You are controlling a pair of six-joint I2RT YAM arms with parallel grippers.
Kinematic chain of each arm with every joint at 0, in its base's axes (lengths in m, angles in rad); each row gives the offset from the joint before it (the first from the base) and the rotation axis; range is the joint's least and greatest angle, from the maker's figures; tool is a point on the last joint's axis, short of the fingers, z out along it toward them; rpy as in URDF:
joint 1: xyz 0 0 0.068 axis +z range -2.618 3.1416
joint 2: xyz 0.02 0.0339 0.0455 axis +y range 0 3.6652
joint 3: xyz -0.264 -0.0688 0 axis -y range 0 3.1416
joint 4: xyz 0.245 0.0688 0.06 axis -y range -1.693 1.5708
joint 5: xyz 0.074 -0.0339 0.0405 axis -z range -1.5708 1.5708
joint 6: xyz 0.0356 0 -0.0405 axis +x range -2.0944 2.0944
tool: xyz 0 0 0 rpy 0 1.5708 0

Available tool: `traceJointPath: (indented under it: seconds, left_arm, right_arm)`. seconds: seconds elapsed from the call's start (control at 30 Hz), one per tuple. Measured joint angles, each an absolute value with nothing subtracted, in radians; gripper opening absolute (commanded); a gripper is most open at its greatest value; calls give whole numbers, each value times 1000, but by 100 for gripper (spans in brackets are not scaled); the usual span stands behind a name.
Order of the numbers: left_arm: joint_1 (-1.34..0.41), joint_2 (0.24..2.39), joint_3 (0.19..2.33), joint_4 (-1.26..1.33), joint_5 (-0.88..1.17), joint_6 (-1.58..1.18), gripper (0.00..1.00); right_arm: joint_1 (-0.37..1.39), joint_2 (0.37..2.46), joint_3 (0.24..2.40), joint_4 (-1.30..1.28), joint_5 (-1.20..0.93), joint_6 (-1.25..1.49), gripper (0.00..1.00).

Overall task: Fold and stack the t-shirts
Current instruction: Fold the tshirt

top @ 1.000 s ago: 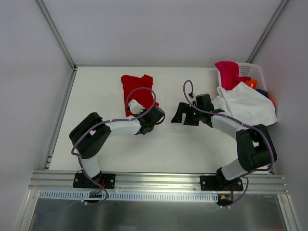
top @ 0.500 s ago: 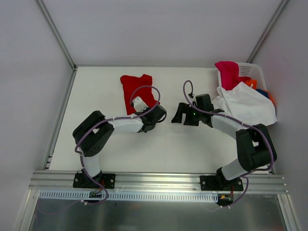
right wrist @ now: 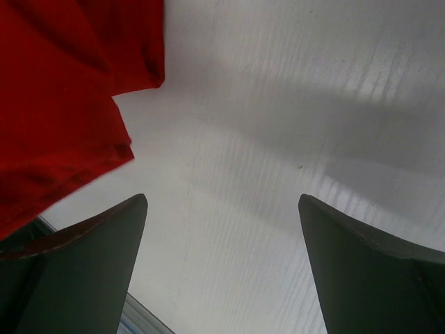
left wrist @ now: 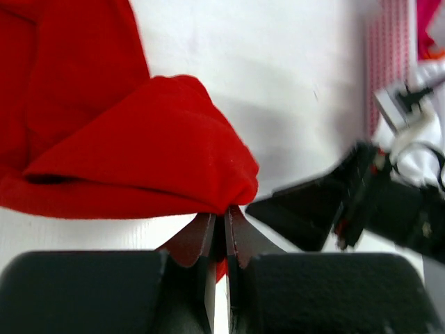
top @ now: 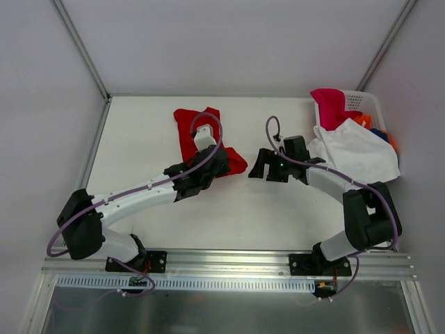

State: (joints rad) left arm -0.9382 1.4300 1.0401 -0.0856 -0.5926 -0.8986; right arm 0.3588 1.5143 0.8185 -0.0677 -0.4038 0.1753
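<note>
The red t-shirt (top: 198, 129) lies on the white table at the back centre, with one part drawn out to the right (top: 235, 164). My left gripper (top: 221, 163) is shut on that part; the left wrist view shows the jaws (left wrist: 224, 212) pinching a fold of the red cloth (left wrist: 139, 153). My right gripper (top: 259, 165) is open and empty, just right of the drawn-out cloth. In the right wrist view its fingers (right wrist: 222, 200) stand wide apart over bare table, with the red cloth (right wrist: 55, 104) at upper left. White (top: 356, 154), magenta (top: 329, 104), orange (top: 361, 120) and blue (top: 379, 132) t-shirts are at the basket.
The white perforated basket (top: 366, 102) stands at the back right corner, with the white t-shirt spilling out over its front. Grey walls and metal rails enclose the table (top: 139, 139). The right gripper (left wrist: 334, 209) shows blurred in the left wrist view.
My left arm has stretched out, its elbow dropping to the near left, and its gripper has pulled a part of the red t-shirt rightward and nearer. The right arm has barely moved.
</note>
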Motion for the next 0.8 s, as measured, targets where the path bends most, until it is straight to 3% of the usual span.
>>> traceJointPath:
  seconds: [0.43, 0.77, 0.8]
  left_arm:
    - [-1031, 1314, 775, -120, -91, -856, 0]
    - [-1188, 1174, 580, -144, 74, -946, 0]
    - [-1205, 1155, 559, -147, 79, -958, 6]
  right_arm:
    - [359, 1361, 819, -204, -345, 164, 95]
    - [359, 1222, 819, -298, -298, 159, 95]
    - [363, 1208, 819, -304, -295, 161, 95]
